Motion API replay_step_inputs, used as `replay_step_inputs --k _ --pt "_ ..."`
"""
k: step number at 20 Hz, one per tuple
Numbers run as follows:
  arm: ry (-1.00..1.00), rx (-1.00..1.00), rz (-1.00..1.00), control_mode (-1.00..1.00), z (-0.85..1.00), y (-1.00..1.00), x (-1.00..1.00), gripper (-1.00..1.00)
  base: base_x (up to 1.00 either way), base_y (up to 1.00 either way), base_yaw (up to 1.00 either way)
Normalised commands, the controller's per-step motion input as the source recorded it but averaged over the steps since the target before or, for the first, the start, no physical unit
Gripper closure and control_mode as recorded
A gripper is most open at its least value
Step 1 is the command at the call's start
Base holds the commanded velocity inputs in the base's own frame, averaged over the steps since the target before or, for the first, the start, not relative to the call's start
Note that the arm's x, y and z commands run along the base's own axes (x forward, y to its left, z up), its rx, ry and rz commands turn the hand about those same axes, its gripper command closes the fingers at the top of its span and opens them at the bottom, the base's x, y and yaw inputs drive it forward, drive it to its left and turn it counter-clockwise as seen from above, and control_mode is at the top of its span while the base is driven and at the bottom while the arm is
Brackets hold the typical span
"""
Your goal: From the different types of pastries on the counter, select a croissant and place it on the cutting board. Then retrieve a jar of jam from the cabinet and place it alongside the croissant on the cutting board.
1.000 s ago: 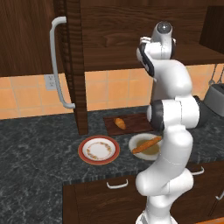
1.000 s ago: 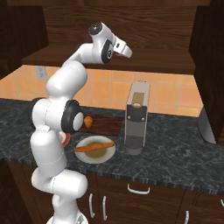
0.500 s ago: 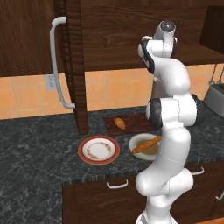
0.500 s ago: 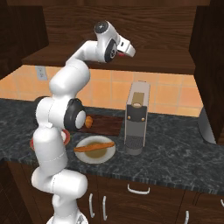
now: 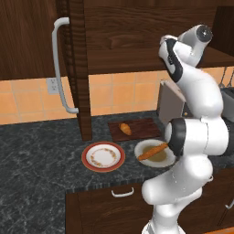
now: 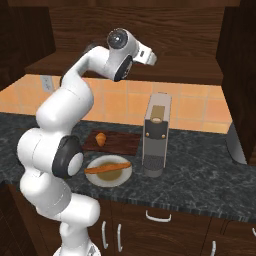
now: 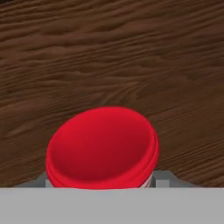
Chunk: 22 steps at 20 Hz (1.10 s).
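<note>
The jar of jam (image 7: pixel 103 151) shows its red lid from very close, against brown wood grain. My gripper (image 7: pixel 104 181) is shut on it, a grey fingertip hugging each side of the jar. In the right base view the gripper (image 6: pixel 151 56) is raised at the shelf of the cabinet (image 6: pixel 175 75). The croissant (image 5: pixel 124 129) (image 6: pixel 100 138) lies on the left part of the dark cutting board (image 5: pixel 144 129) (image 6: pixel 122 145) on the counter (image 5: pixel 36 151).
The long stick pastry (image 5: pixel 153 151) rests on a cream plate (image 6: pixel 125 176). A red-rimmed plate (image 5: pixel 103 156) sits left of it. A tall coffee machine (image 6: pixel 156 135) stands right of the board. The cabinet door with its curved handle (image 5: pixel 59 68) hangs open at the left.
The upper arm and wrist have shifted a little to the right in the left base view, staying at shelf height. Croissant, board and plates have not moved.
</note>
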Motion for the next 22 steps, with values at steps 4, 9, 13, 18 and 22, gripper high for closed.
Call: replay_step_inputs --k 4,9,13,18,22 --pt "-0.02 0.18 0.13 -1.00 0.44 0.04 -1.00 1.00 0.00 0.00 0.00" --pt "0.07 0.16 0.12 -1.00 0.93 0.25 -1.00 1.00 0.00 0.00 0.00" --pt "0.05 0.03 0.16 -1.00 0.81 0.46 -1.00 1.00 0.00 0.00 0.00" --pt "0.01 -0.01 0.10 -1.00 0.27 0.40 -0.99 1.00 0.00 0.00 0.00" --pt "0.08 -0.16 0.01 -1.00 -0.22 0.41 -0.26 1.00 0.00 0.00 0.00"
